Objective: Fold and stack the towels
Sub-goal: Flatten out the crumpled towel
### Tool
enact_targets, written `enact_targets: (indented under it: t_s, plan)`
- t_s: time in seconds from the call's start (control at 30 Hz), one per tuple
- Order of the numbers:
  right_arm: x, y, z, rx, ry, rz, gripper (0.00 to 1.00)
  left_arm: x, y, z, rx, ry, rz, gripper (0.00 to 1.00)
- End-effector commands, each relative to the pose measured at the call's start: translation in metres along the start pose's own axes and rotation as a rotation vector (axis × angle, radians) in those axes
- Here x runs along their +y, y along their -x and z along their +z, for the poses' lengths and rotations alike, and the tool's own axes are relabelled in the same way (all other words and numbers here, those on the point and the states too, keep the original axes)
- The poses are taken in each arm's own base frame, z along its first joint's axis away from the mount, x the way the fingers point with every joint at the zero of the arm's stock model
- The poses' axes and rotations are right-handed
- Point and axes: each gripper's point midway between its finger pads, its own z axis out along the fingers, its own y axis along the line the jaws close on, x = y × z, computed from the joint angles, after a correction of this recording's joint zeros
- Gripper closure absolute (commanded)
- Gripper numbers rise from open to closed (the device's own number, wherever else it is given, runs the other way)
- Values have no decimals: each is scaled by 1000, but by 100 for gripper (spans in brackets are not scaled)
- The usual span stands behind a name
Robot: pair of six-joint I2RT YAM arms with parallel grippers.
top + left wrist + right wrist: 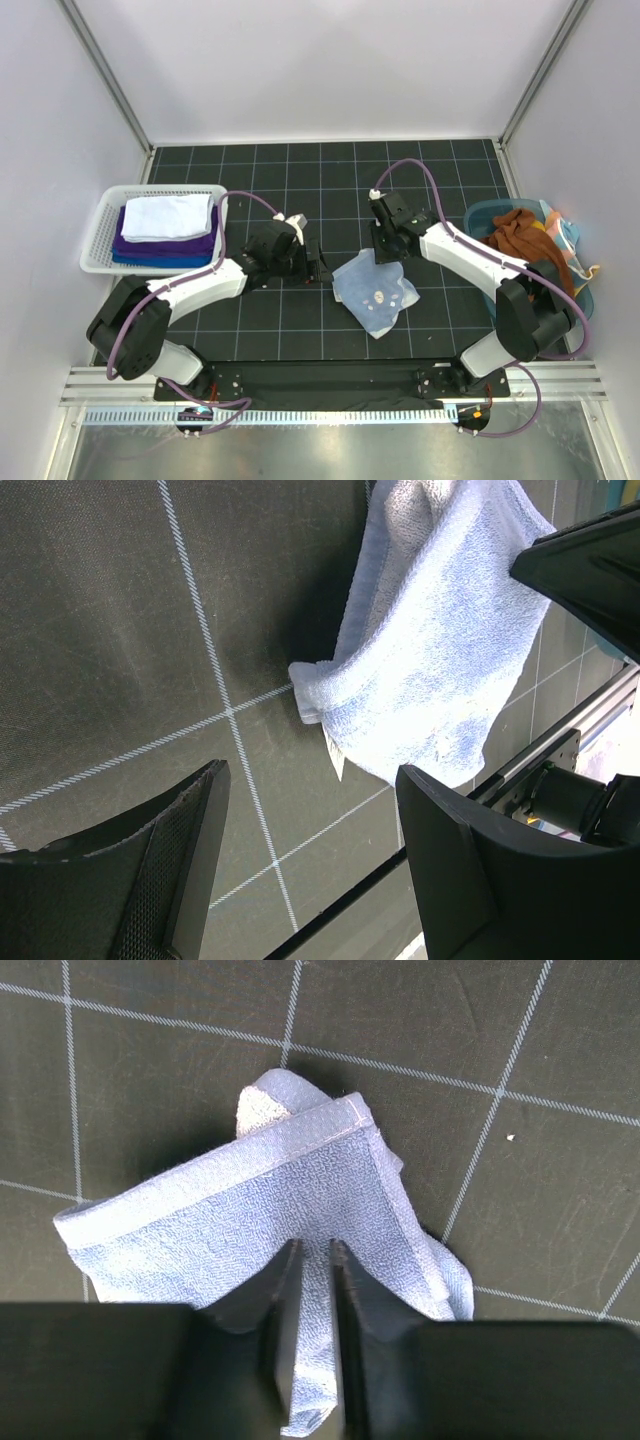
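A light blue towel (375,290) lies crumpled in the middle of the black gridded mat, with a white bear face on its near part. My right gripper (386,254) is at the towel's far corner. In the right wrist view, the right gripper (316,1250) has its fingers slightly apart above the blue towel (230,1200), holding nothing. My left gripper (318,268) hovers just left of the towel. In the left wrist view, the left gripper (310,780) is open and empty, and the towel's (440,650) edge and tag lie just ahead of its fingers.
A white slatted basket (100,235) at the left holds folded towels, white (168,215) on top of purple (165,243). A teal tub (480,215) at the right holds a rust brown towel (515,232) and other cloths. The metal rail (330,385) runs along the near edge.
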Motion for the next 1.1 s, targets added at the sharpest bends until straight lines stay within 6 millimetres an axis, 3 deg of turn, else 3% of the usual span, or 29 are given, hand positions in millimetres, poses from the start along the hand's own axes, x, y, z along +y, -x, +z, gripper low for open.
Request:
enact_targets:
  t_s: [0.0,0.07,0.1,0.3,0.4,0.43,0.63,0.77,1.07]
  plan:
    - [-1,1,-2,-9,-17,-15,74,-13,5,-2,-20,-52,16,29]
    - [-3,-2,-2,-2,-28,-20,58,-13,6,-2,-23,-53,17,29]
    - [-4,-3,-3,-4,-36,-22,55,-13,5,-3,-23,-51,16,29]
    - [-7,-9,1,11,-48,-26,52,-12,3,-1,-18,-54,16,29]
    - [-5,-13,6,23,-37,-26,61,-12,3,0,-15,-54,11,29]
    - [-4,-13,6,21,-34,-24,70,-12,3,1,-16,-55,11,29]
    - [3,-2,-5,-18,1,-14,93,-14,3,1,-17,-61,16,28]
    - [6,14,-20,-72,12,-2,98,-16,3,2,-18,-70,17,28]
    - [1,59,-73,-250,-20,59,99,-19,9,5,-35,-88,64,28]
